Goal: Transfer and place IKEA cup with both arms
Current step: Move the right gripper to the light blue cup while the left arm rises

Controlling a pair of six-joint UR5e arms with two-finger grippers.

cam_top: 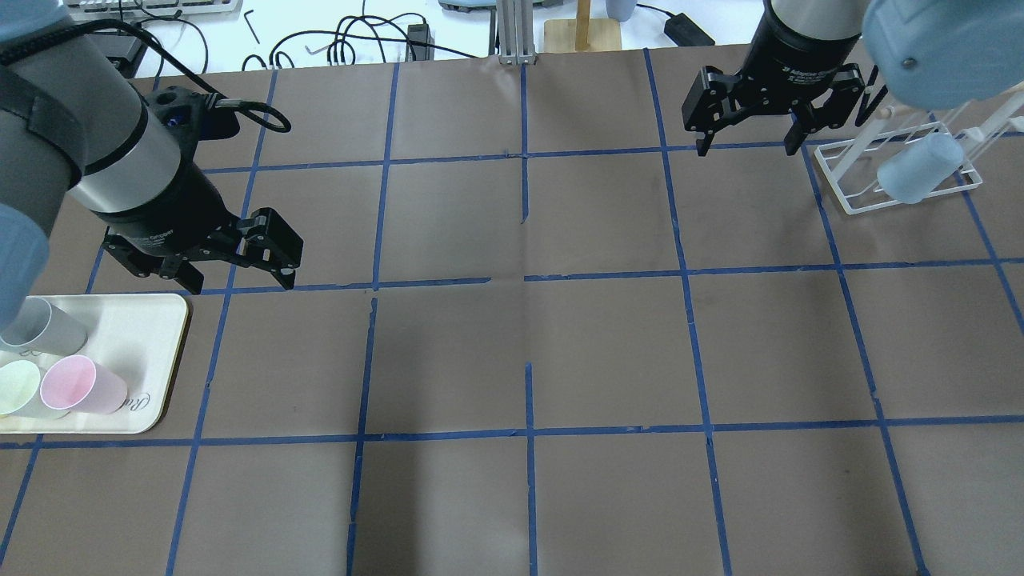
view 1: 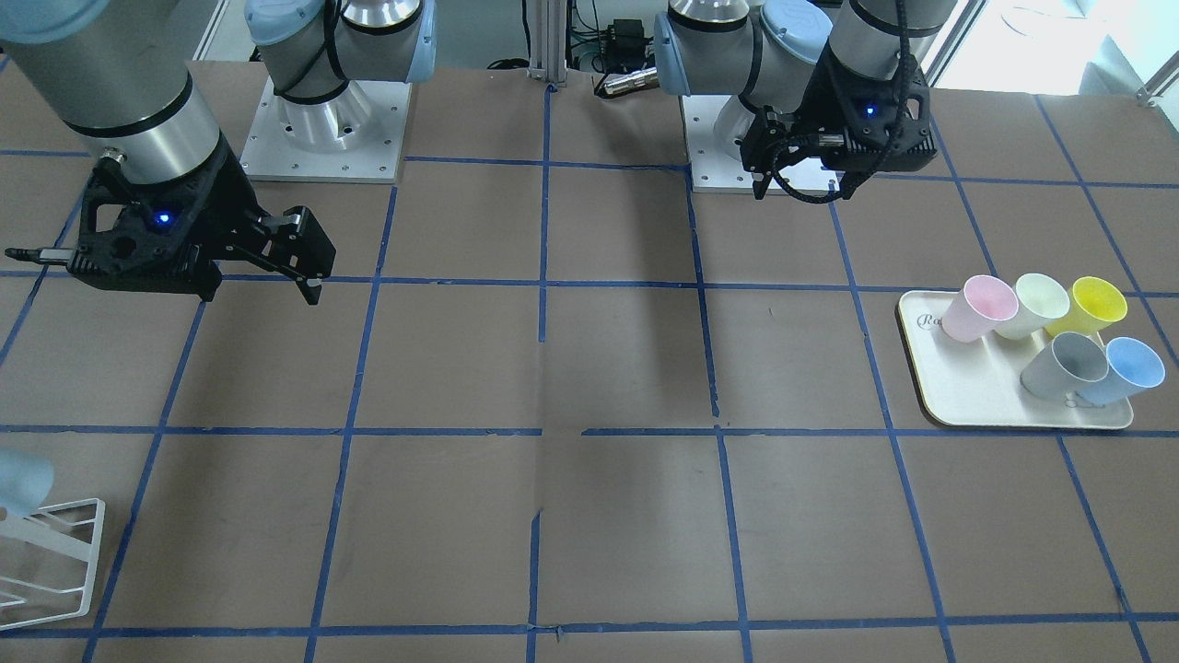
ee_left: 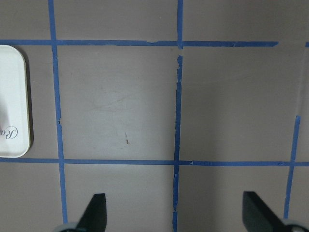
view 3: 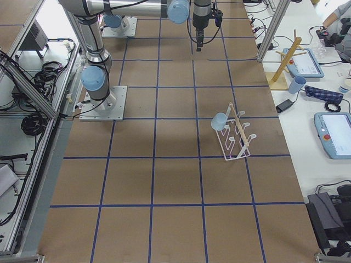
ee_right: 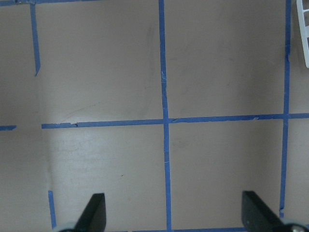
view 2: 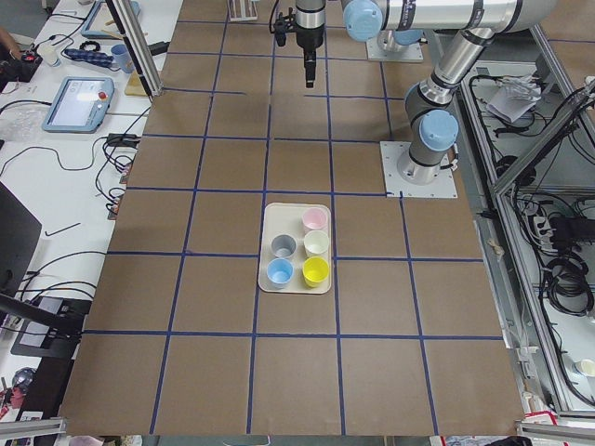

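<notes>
Two near-identical pale blue cups show, and I cannot tell which is the task's IKEA cup. One blue cup stands on the white tray and also shows in the exterior left view. The other blue cup hangs on the white wire rack and also shows in the exterior right view. My left gripper is open and empty, above the table beside the tray. My right gripper is open and empty, just left of the rack. Both wrist views show only bare table between the fingers.
A pink cup, a pale-green cup, a yellow cup and a grey cup share the tray. The arm bases stand at the table's robot side. Blue tape lines grid the brown table.
</notes>
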